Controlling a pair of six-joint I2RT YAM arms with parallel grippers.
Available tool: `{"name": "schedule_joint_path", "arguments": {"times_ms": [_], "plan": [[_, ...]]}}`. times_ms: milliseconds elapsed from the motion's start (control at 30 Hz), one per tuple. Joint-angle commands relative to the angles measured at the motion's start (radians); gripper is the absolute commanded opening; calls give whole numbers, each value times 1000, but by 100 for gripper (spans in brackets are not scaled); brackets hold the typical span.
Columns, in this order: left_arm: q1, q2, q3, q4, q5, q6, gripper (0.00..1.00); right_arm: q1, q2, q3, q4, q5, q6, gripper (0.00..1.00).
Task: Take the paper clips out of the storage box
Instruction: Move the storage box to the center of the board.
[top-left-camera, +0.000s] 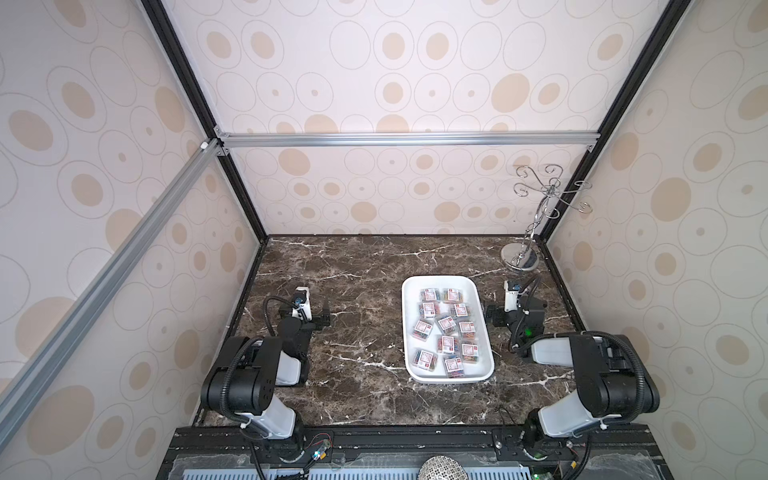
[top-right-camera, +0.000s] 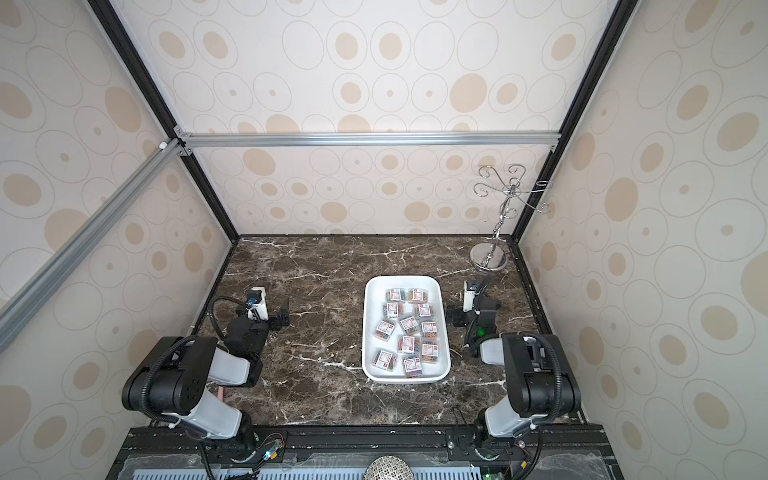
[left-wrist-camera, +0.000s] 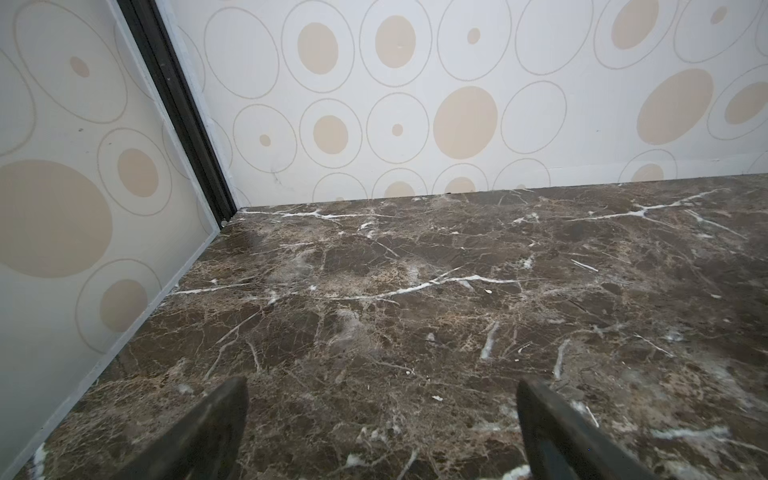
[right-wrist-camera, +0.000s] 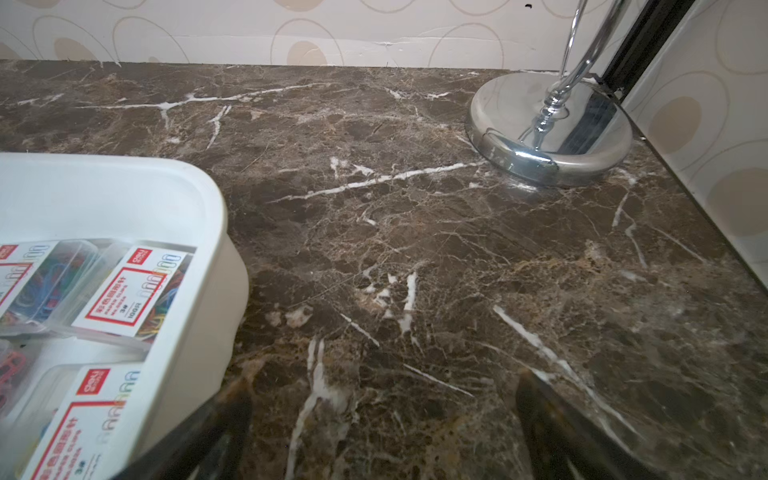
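My left claw (left-wrist-camera: 382, 388) stands apart and holds nothing, low over the bare marble worktop (left-wrist-camera: 415, 291), well apart from the storage box (top-left-camera: 415, 291). My right claw (right-wrist-camera: 382, 390) is also apart and empty, just beside the right wall of this white box. The paper clips (top-left-camera: 446, 324), in small clear labelled boxes, lie inside it. A chrome hook stand (top-left-camera: 519, 257) stands in the far right corner.
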Motion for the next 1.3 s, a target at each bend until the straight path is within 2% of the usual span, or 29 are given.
{"name": "schedule_joint_path", "arguments": {"times_ms": [0, 533, 633, 1267], "plan": [[7, -5, 8, 15, 7, 23, 100, 9, -14, 5, 9, -14, -9, 100], [9, -5, 10, 13, 7, 21, 100, 10, -15, 5, 10, -14, -8, 100], [9, -2, 24, -17, -59, -2, 100, 10, -14, 5, 10, -15, -8, 100], [7, -5, 20, -8, -63, 1, 100, 9, -16, 2, 14, -11, -8, 100]]}}
